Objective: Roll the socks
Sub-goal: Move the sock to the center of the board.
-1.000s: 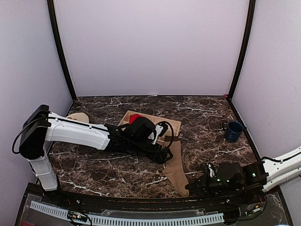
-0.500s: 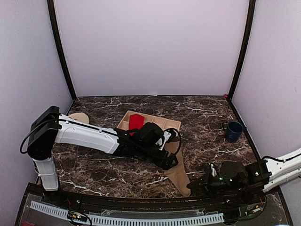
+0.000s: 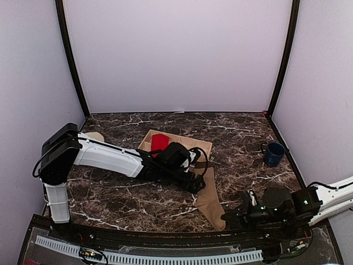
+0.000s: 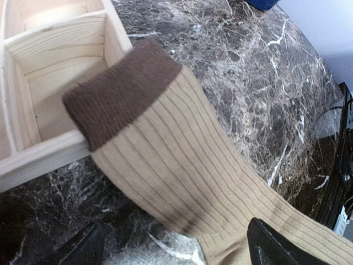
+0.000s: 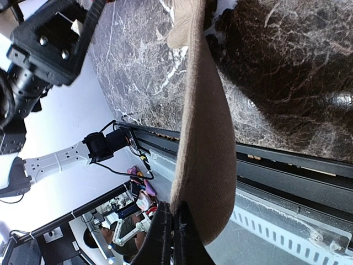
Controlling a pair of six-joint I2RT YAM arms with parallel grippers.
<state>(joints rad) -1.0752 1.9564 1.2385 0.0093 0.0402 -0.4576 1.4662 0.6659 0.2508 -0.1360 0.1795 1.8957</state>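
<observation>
The tan-brown sock [image 3: 210, 199] lies stretched out from the wooden box [image 3: 201, 145] toward the table's front edge. Its dark brown cuff [image 4: 118, 91] rests over the box rim [image 4: 38, 163]. My left gripper [image 3: 197, 185] hovers low over the sock's upper half, open, with its right finger over the sock and its left finger off the sock's left side. My right gripper [image 3: 235, 216] is shut on the sock's toe edge [image 5: 204, 138] near the front edge, fingers pressed together [image 5: 174, 234]. The bright red sock [image 3: 160, 142] lies in the box's far left compartment.
A blue mug [image 3: 273, 153] stands at the right. A round beige disc [image 3: 95, 136] lies at the far left behind the left arm. The black front rail [image 3: 165, 238] runs just below the sock's toe.
The left arm has moved lower over the sock and its gripper now sits above the sock's upper half. The right gripper has shifted slightly right, still holding the toe.
</observation>
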